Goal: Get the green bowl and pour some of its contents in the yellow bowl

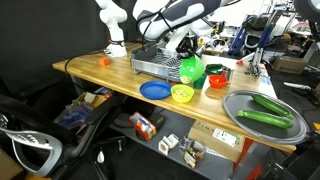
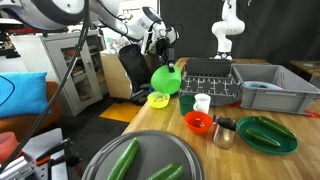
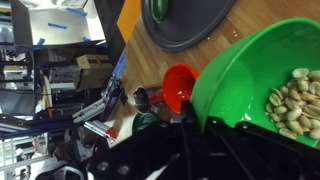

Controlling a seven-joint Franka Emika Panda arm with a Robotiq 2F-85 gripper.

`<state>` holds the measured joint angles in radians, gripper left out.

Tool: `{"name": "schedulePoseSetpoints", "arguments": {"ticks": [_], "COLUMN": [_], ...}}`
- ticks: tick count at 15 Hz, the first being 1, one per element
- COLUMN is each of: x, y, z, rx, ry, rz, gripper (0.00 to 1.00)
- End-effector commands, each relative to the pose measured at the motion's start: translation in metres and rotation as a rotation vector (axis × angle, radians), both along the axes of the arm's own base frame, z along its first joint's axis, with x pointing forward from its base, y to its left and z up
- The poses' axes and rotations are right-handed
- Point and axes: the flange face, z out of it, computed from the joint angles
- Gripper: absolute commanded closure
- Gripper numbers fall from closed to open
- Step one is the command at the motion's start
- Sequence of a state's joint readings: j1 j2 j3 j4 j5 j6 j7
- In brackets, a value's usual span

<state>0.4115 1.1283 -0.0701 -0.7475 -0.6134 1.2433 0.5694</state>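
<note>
My gripper (image 1: 187, 52) is shut on the rim of the green bowl (image 1: 191, 70) and holds it tilted in the air above the table. It shows in both exterior views, also here (image 2: 165, 77). In the wrist view the green bowl (image 3: 255, 75) fills the right side, with pale nuts (image 3: 295, 100) inside it; my fingers (image 3: 195, 125) clamp its rim. The yellow bowl (image 1: 182, 94) sits on the table just below and in front of the green bowl, also seen in an exterior view (image 2: 158, 100). It is out of the wrist view.
A blue plate (image 1: 155, 90) lies beside the yellow bowl. A red bowl (image 1: 217, 80), a dish rack (image 1: 155, 62), a white cup (image 2: 202, 103), a metal pitcher (image 2: 224, 131) and round trays with cucumbers (image 1: 265, 112) stand around. The table edge is close to the yellow bowl.
</note>
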Motion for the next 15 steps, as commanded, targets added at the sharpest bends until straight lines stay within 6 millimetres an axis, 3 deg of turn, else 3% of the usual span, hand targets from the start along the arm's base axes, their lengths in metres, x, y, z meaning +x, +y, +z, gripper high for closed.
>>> {"name": "schedulePoseSetpoints", "arguments": {"ticks": [1, 10, 15], "x": [0.012, 0.033, 0.021], "y": [-0.015, -0.087, -0.117], "z": [0.013, 0.031, 0.037], "rx": [0.151, 0.455, 0.616], "ry": [-0.048, -0.108, -0.125], "rz": [-0.035, -0.153, -0.163], "gripper": [0.99, 0.99, 0.99]}}
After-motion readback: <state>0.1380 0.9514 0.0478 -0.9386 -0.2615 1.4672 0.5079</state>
